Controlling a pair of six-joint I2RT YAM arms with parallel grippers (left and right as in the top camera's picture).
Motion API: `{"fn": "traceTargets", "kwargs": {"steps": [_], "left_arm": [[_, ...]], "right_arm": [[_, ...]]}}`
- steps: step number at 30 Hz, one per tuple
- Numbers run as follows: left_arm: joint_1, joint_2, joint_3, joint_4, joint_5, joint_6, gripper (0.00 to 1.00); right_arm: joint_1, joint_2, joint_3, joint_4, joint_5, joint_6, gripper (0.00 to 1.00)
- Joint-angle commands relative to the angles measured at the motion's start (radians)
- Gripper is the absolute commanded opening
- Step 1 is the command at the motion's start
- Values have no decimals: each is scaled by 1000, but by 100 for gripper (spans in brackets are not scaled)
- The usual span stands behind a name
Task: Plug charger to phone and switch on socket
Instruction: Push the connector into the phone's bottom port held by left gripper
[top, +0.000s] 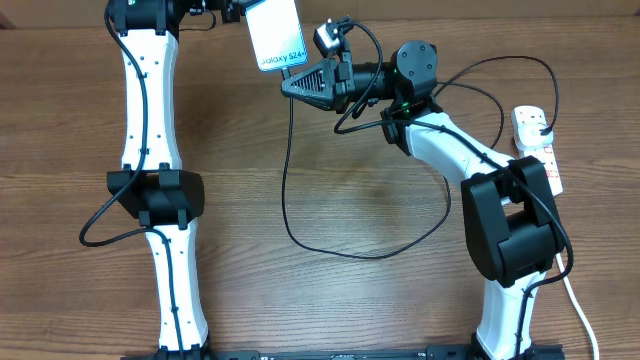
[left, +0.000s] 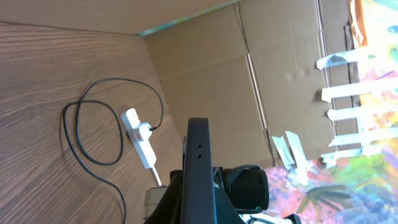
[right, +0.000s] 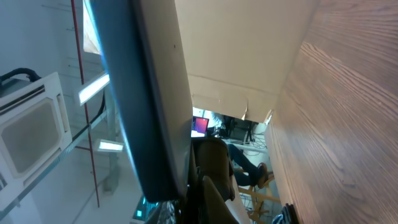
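Observation:
The phone (top: 276, 33), its light-blue screen facing up, is held above the table's far edge with my left gripper (top: 238, 10) shut on its far end. My right gripper (top: 292, 84) is shut at the phone's near edge, and the charger cable (top: 288, 160) runs up into its fingertips. From there the cable loops over the table to its white plug (top: 541, 127), which sits in the white socket (top: 537, 148) at the right. In the left wrist view the phone (left: 199, 155) shows edge-on, with the socket (left: 138, 134) beyond. The connector tip is hidden. The phone (right: 143, 93) fills part of the right wrist view.
A cardboard wall (left: 205, 74) stands behind the table. The socket's thick white cord (top: 580, 310) runs off the front right. The right arm's black elbow (top: 510, 225) hangs over the right side, and the left arm's elbow (top: 155, 195) over the left.

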Motion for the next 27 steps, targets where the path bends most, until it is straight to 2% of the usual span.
{"fn": "traceTargets", "kwargs": {"steps": [1, 24, 27], "left_arm": [[-21, -5, 8, -5, 137, 21, 5], [-22, -5, 8, -5, 169, 28, 5], [-22, -5, 8, -5, 169, 28, 4]], "right_arm": [[-10, -2, 14, -1, 84, -4, 5], [-31, -2, 14, -49, 115, -49, 5], [-31, -2, 14, -49, 115, -49, 11]]}}
